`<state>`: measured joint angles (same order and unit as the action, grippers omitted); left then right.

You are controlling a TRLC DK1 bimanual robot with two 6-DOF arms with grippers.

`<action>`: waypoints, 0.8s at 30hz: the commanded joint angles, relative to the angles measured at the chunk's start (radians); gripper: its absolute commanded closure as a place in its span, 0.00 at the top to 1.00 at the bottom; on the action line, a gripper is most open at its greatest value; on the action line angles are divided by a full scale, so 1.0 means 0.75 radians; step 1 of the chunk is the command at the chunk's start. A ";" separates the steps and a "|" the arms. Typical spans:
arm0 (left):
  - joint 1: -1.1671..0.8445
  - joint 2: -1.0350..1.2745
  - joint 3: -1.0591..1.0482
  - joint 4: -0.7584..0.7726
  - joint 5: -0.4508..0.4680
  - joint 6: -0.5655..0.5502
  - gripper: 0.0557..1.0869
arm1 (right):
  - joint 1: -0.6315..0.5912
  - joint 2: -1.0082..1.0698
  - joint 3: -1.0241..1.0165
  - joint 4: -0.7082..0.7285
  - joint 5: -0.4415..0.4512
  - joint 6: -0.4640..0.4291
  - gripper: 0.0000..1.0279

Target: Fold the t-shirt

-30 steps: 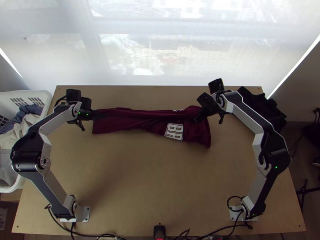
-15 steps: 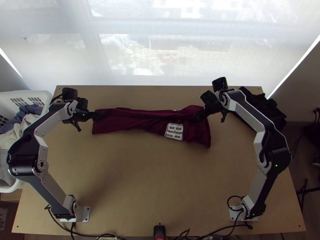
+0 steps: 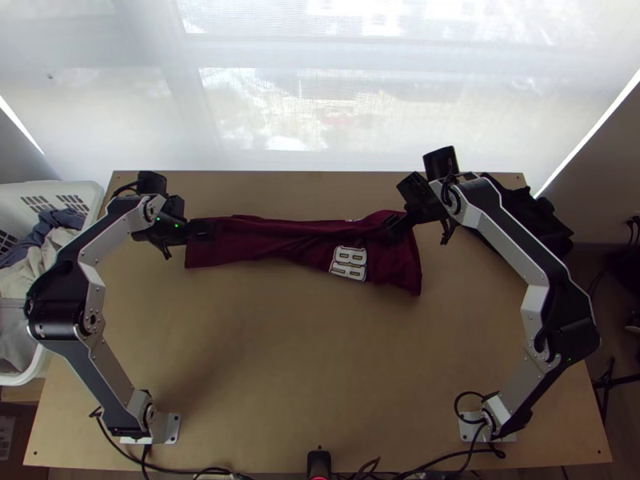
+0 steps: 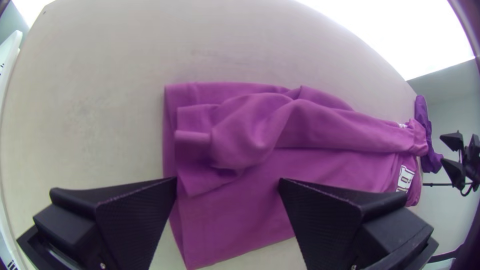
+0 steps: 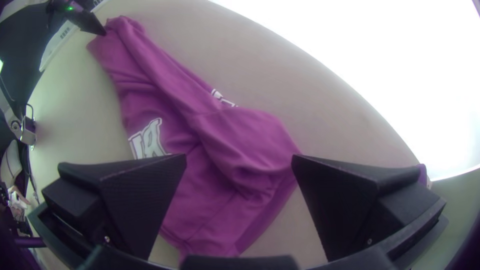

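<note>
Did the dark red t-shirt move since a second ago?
No. In the top view, the t-shirt lies in the same spot, just as far from the far edge of the table.

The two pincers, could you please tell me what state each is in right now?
Left pincer: open, holding nothing.
Right pincer: open, holding nothing.

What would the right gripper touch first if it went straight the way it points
Probably the t-shirt, at the rumpled cloth in front of the open right gripper; how near it is, I can't tell.
</note>
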<state>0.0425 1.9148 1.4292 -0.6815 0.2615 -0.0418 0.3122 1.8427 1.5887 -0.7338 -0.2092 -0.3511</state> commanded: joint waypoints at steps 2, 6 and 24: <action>-0.032 0.098 0.103 -0.014 -0.011 -0.047 0.94 | 0.058 -0.074 -0.081 -0.001 0.001 0.008 0.95; -0.024 0.091 0.127 -0.012 -0.052 -0.036 0.94 | 0.077 -0.086 -0.091 -0.001 0.001 0.012 0.95; -0.034 0.153 0.093 -0.036 -0.120 -0.030 0.94 | 0.134 -0.080 -0.167 -0.001 0.001 0.016 0.95</action>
<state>0.0257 2.0060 1.5085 -0.6975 0.1780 -0.0525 0.3992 1.7836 1.4830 -0.7349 -0.2089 -0.3401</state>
